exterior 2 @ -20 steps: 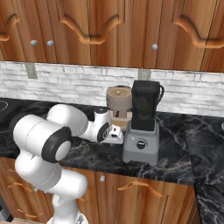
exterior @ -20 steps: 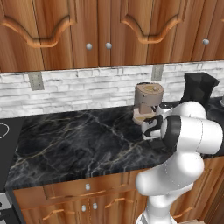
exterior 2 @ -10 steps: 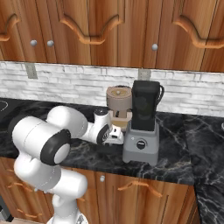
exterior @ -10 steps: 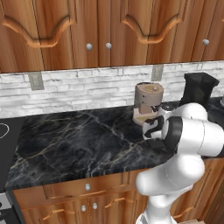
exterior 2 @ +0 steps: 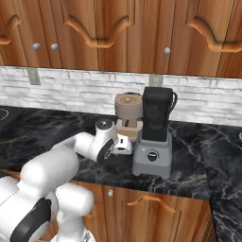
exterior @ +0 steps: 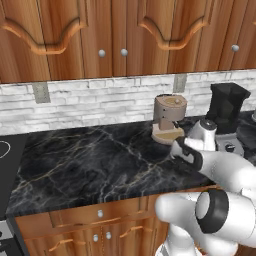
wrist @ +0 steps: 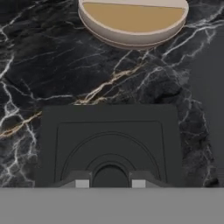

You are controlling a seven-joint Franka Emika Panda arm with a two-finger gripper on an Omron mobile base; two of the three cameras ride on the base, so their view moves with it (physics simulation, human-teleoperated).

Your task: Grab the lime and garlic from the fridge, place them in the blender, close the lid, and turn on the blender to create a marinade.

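Jaws clamped on flat black squarish lid, veined black marble counter, round tan coffee-machine base.

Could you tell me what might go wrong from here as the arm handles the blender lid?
1. The gripper seems to pinch only a small part of the lid, which lies flat on the counter, so it may slip or tilt when lifted.
2. The hand sits low between the coffee machine and the blender; a careless lift could knock either.

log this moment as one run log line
phase: lid pickup | fingers: shut on lid | lid: flat on counter, left of blender | blender jar: no lid on top
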